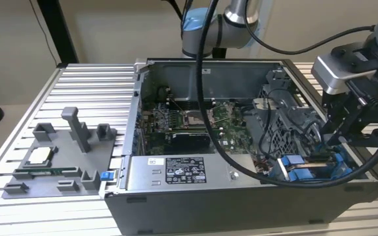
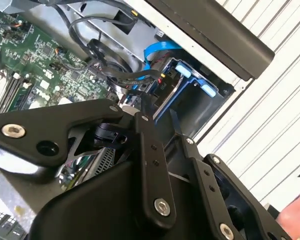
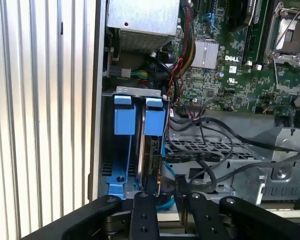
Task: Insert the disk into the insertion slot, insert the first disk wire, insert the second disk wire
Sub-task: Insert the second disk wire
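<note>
Disk [image 3: 152, 150] in insertion slot [image 3: 121, 150], black cables [image 3: 205, 150] beside.

One PC case [image 1: 241, 196] stands open on one worktop [image 1: 90, 88], with one motherboard [image 1: 196, 123] inside it and one grey box [image 1: 175, 172] with a sticker. Beside the case lies one grey tray [image 1: 51, 162] with several upright posts, only one being tall. In the first wrist view, the drive bay [image 3: 140, 91] shows two blue tabs [image 3: 125, 115], and one arm carries one gripper [image 1: 346, 135].
</note>
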Motion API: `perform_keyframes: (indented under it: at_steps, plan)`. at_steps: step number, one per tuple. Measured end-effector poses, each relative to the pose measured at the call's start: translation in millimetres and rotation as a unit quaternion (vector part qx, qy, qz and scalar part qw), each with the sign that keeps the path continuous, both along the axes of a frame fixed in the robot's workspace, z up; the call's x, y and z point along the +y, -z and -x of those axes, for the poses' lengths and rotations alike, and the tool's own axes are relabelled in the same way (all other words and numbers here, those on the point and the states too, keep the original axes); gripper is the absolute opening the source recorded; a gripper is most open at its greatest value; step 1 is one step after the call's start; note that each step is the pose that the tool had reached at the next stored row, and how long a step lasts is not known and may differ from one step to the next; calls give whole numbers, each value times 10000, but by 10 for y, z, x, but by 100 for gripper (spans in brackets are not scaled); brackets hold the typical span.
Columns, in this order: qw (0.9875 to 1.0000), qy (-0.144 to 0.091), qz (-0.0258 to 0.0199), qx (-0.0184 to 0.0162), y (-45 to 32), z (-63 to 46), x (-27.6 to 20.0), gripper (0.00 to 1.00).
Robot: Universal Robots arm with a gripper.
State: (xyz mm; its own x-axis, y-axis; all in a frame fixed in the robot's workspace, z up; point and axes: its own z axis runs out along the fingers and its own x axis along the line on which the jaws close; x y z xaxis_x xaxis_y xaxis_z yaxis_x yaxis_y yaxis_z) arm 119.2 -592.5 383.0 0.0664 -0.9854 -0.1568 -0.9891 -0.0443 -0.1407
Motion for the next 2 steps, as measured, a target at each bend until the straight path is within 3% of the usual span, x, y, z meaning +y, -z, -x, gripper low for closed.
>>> perform_keyframes:
  at_steps: [2]
  plan:
    - [10000,0,-1,0,0,0,0,100]
